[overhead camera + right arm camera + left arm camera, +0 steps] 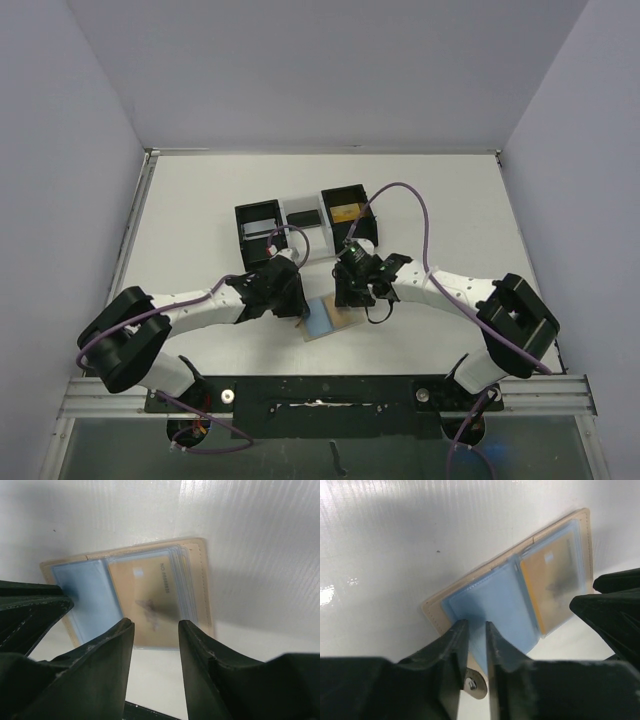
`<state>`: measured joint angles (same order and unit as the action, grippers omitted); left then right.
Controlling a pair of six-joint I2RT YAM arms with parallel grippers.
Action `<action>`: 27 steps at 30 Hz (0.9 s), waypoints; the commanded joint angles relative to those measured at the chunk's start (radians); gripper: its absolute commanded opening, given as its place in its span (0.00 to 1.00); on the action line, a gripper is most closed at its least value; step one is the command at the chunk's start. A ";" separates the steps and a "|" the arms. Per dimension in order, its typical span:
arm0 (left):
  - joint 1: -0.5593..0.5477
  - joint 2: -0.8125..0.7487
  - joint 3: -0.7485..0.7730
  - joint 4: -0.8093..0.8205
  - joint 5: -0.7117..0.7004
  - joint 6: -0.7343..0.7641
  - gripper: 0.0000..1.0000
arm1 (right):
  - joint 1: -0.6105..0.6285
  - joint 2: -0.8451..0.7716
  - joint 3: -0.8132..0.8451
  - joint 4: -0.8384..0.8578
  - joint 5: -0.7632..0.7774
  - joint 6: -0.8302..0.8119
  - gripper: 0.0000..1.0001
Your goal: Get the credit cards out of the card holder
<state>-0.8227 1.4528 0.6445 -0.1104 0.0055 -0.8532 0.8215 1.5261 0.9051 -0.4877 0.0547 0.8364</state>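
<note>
The tan card holder (343,318) lies open and flat on the white table between both arms. Its rim (432,614) frames clear sleeves. A light blue-grey credit card (495,602) fills the left half, and an orange-tan card (555,580) sits under plastic on the right half. My left gripper (476,626) stands at the blue card's near edge, jaws slightly parted with the card's corner in the narrow gap. My right gripper (156,622) hovers open over the near edge of the orange-tan card (150,590), holding nothing. From above, the left gripper (298,310) and right gripper (352,298) flank the holder.
A black-and-white three-compartment tray (303,215) stands behind the grippers, with something yellow in its right compartment (345,211). Grey walls close in the table on three sides. A metal snap tab (472,685) lies under the left fingers.
</note>
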 commanded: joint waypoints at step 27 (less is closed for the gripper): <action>0.000 -0.001 -0.015 -0.033 0.003 -0.003 0.19 | 0.140 0.179 0.167 -0.105 0.210 -0.046 0.64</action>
<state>-0.8227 1.4330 0.6353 -0.1646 -0.0120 -0.8566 0.9474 1.7008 1.0573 -0.5682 0.2161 0.7784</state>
